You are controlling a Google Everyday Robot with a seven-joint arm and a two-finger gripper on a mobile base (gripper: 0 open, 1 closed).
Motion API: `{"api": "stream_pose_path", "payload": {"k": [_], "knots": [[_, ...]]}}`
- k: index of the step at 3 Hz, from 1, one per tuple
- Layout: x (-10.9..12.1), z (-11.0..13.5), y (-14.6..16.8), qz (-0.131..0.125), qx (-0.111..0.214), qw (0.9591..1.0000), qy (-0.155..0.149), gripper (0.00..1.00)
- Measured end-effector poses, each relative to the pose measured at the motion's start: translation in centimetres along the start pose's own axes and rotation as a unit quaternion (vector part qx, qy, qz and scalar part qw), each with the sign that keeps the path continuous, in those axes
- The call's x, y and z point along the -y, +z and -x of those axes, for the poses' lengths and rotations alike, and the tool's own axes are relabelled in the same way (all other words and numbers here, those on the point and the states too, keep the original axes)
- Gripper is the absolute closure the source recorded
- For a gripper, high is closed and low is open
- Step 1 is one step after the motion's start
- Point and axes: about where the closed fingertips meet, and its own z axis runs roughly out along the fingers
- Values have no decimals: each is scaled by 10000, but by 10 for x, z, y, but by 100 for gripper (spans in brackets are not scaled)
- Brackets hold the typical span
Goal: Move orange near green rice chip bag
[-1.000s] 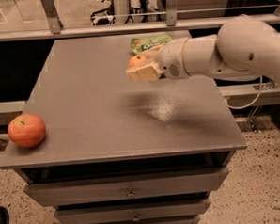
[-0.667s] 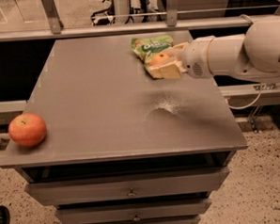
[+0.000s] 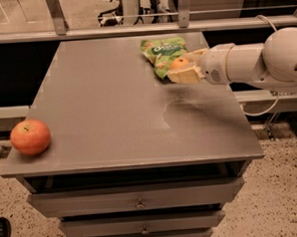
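You see only the upper part of the orange (image 3: pixel 179 62); the rest is hidden behind a cream finger of the gripper (image 3: pixel 183 68), which pinches the fruit right of centre near the top of the frame. The arm (image 3: pixel 255 62) is cut off at the right edge. Gripper and fruit overlap the lower right corner of the green rice chip bag (image 3: pixel 161 49), so you cannot tell whether they touch it. The orange is small, round and evenly yellow-orange. An apple (image 3: pixel 29 137) sits on the grey table (image 3: pixel 103 113) at the left, well apart.
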Motion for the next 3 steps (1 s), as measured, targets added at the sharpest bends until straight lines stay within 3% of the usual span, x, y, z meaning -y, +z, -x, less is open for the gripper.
{"api": "stream_pose_path", "payload": {"k": [2, 3], "knots": [[10, -28, 19, -26, -149, 9996, 237, 53], [7, -40, 22, 1, -196, 9993, 331, 22]]}}
